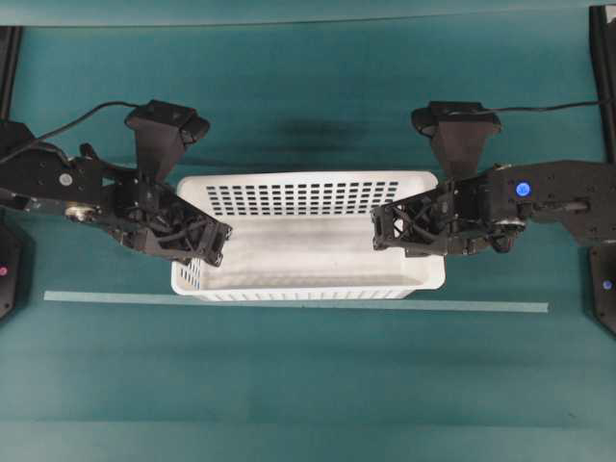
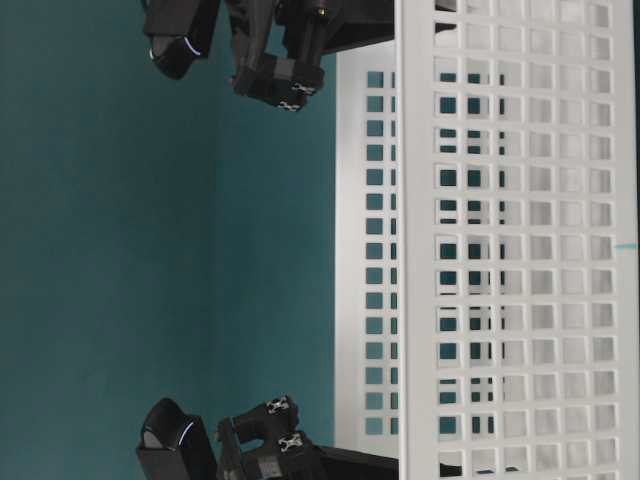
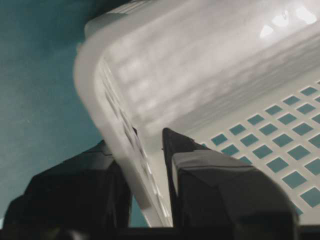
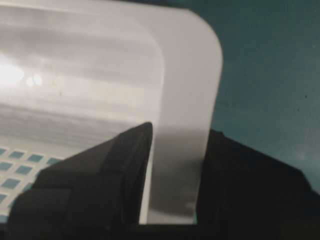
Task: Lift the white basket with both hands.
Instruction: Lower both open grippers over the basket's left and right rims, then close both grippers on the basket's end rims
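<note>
The white basket [image 1: 308, 236] stands level on the teal cloth at the middle of the overhead view, long side across; its perforated wall [image 2: 500, 250] fills the right part of the table-level view. My left gripper [image 1: 202, 252] is at the basket's left end. In the left wrist view that end wall [image 3: 115, 100] runs between the fingers [image 3: 210, 185], and my left gripper [image 3: 135, 140] is shut on it. My right gripper [image 1: 416, 236] is at the right end. Its wrist view shows the rolled rim [image 4: 185, 90] pinched by the right gripper [image 4: 180, 135], one finger inside and one outside.
A pale tape strip [image 1: 289, 302] lies on the cloth just in front of the basket. Black frame posts [image 1: 602, 77] stand at the far corners, and the arm bases [image 1: 602, 279] sit at both side edges. Cables trail from the wrist cameras [image 1: 168, 125].
</note>
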Motion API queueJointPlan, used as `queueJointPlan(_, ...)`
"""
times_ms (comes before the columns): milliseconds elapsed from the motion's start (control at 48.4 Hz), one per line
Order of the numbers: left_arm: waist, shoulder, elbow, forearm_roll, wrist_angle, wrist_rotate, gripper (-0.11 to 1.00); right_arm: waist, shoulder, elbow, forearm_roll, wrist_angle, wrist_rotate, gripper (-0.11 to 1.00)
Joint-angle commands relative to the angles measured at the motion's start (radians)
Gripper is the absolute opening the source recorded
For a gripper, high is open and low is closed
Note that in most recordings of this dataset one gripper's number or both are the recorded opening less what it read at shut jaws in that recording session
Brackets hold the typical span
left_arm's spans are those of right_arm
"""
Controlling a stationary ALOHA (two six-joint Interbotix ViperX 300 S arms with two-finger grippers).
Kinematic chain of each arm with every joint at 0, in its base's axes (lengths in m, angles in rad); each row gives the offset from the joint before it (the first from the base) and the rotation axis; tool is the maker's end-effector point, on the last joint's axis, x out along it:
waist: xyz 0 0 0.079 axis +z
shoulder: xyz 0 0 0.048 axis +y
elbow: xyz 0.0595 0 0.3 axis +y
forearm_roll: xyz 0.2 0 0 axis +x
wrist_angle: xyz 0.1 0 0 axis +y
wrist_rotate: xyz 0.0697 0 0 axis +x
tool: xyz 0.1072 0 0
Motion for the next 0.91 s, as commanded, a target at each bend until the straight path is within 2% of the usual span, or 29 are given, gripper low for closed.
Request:
queueJointPlan(0, -0.005, 0.006, -0.003, 0.003, -0.025, 0.005, 0.16, 0.008, 0.02, -0.011, 0.002, -0.028, -0.006, 0.28)
queueJointPlan(103, -0.005, 0.0, 0.002, 0.003, -0.029, 0.005, 0.16, 0.008, 0.021, -0.011, 0.006, -0.028, -0.006, 0.24)
queueJointPlan(413, -0.005, -0.037, -0.026, 0.003, -0.012, 0.014, 0.16, 0.008, 0.0, -0.035, 0.031, 0.011, -0.011, 0.23)
queueJointPlan(702, -0.011, -0.114, -0.121, 0.003, 0.126, 0.014, 0.16, 0.009, -0.083, -0.109, 0.046, 0.175, -0.012, 0.23)
queueJointPlan(888, -0.017, -0.16, -0.186, 0.003, 0.227, 0.014, 0.16, 0.012, -0.135, -0.14, 0.055, 0.232, -0.011, 0.22)
